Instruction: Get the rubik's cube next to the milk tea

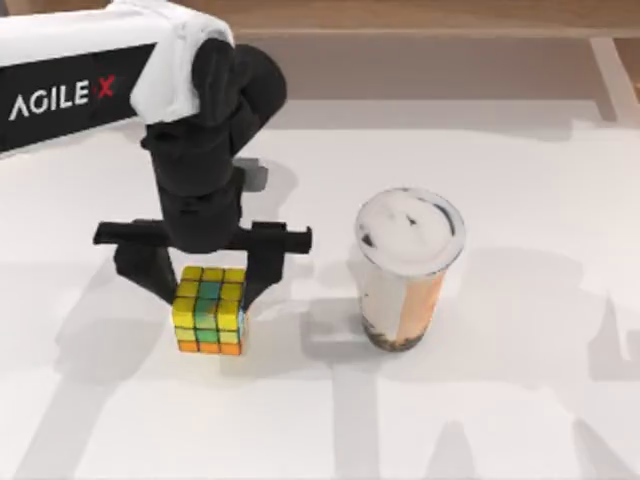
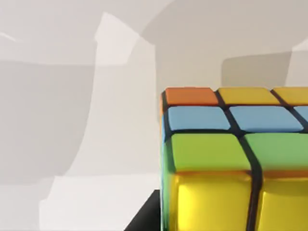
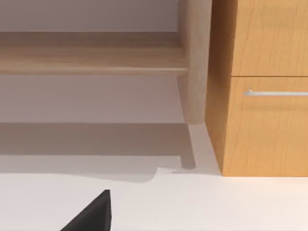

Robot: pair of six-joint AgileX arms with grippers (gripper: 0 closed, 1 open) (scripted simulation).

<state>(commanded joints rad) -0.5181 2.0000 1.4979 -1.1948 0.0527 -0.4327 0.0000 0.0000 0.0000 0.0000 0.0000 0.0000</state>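
Observation:
The rubik's cube (image 1: 208, 310), with yellow, green, blue and orange squares, stands on the white table left of centre. My left gripper (image 1: 208, 285) comes down over it from behind, one dark finger pressed against each side, shut on the cube. The left wrist view has the rubik's cube (image 2: 231, 163) close up, with a dark finger edge against its side. The milk tea (image 1: 405, 275), a clear cup with a flat white lid and dark pearls at its base, stands upright to the right, a gap of roughly two cube widths away. A dark part of my right gripper (image 3: 94, 214) sits parked over the table edge.
The white table (image 1: 520, 400) stretches around both objects, with open surface between the cube and the cup and in front of them. In the right wrist view, a wooden cabinet (image 3: 264, 96) with a drawer handle and a low wooden bench stand beyond the table.

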